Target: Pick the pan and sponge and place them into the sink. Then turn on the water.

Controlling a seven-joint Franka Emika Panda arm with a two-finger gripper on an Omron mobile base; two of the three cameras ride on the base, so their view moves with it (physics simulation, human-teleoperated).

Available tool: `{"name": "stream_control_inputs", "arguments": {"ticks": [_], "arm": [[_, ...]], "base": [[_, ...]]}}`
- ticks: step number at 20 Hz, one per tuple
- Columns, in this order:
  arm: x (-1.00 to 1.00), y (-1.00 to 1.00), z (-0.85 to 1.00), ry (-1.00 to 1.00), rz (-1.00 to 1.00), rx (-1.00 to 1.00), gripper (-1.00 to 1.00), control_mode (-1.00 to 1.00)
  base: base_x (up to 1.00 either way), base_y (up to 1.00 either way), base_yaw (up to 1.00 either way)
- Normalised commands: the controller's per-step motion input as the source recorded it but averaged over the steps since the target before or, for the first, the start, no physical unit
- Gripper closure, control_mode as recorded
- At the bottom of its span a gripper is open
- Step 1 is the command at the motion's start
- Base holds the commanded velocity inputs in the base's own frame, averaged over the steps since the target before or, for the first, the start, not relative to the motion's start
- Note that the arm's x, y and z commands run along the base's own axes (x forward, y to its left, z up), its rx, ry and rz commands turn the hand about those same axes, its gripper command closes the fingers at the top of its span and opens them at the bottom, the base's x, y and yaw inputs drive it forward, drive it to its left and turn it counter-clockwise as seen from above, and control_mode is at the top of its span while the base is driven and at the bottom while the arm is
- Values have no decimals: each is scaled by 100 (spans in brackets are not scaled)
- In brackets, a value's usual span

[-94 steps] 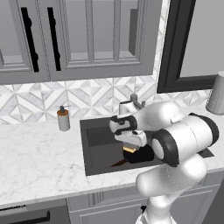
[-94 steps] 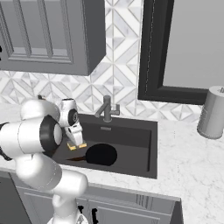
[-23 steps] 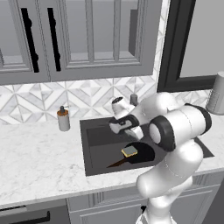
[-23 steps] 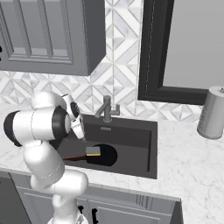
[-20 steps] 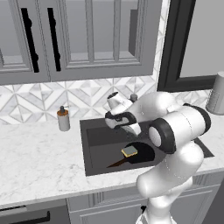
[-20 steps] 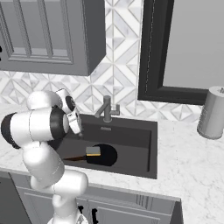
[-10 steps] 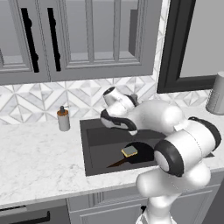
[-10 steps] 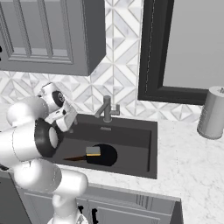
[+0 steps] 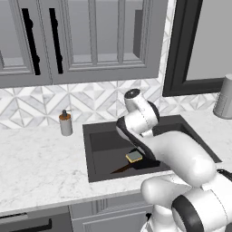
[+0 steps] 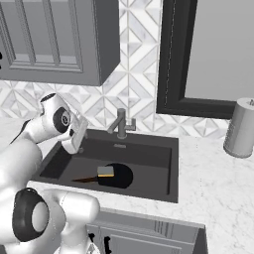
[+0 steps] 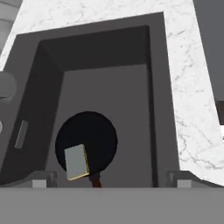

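Black pan (image 11: 87, 140) under sponge (image 11: 76, 162), inside sink (image 11: 144, 105)

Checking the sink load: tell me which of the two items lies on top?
The sponge, small and grey-green, lies on the black pan near its handle.

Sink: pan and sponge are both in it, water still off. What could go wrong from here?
1. The faucet has a small handle, and the gripper with open jaws sits left of it; a reach could slip off.
2. The sponge lies loose on the pan; a stream may shift it.
3. The arm hangs low over the sink and could clip its rim.
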Motion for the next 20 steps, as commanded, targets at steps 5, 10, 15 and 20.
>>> {"name": "stream_control_inputs", "arguments": {"ticks": [5, 10, 15, 20], "arm": [[-32, -48, 53, -11, 4, 14, -100, -100], [-24, -67, 51, -4, 10, 27, -100, -100], [-5, -60, 33, -3, 7, 28, -100, -100], [0, -52, 20, -3, 0, 26, -100, -100]], "base": [[0, 0, 0], [0, 0, 0], [0, 0, 0], [0, 0, 0]]}}
